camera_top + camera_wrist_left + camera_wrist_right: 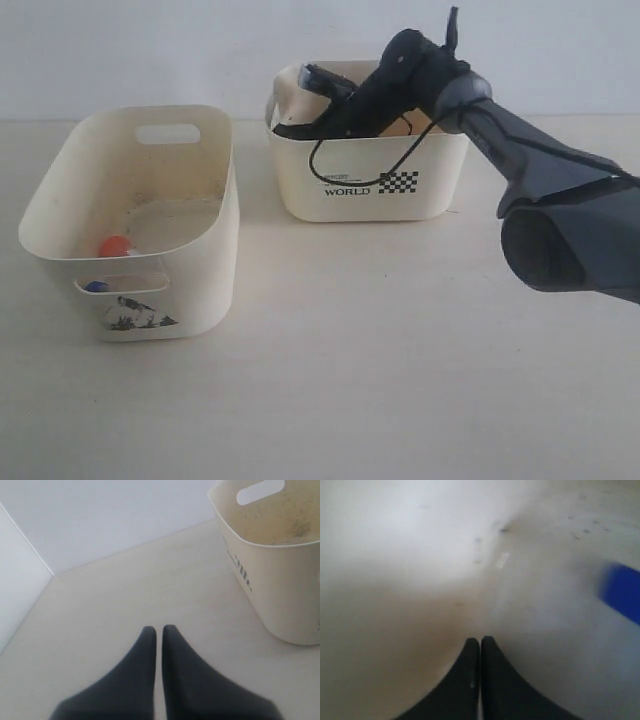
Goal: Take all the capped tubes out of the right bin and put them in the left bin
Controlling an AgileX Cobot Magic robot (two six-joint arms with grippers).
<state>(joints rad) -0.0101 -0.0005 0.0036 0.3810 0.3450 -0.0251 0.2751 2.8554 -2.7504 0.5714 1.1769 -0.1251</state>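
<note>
The right bin [440, 175], cream with "WORLD" and a checkered patch, stands at the back. My right arm reaches down into it, and the bin wall hides the fingertips in the exterior view. In the right wrist view the right gripper [479, 640] is shut on nothing, close above the bin's pale floor [420, 555]. A blurred blue cap [621, 592] lies off to one side of it. The left bin [215, 260] holds an orange-capped tube [115, 245], and a blue cap [96, 286] shows through its handle slot. My left gripper [159, 628] is shut and empty above the table beside the left bin [280, 580].
A black cable [345, 178] hangs from the right arm over the right bin's front wall. Something tan [415, 125] shows inside that bin behind the arm. The pale table [380, 360] stretches between and in front of the bins, and a wall [100, 515] rises behind.
</note>
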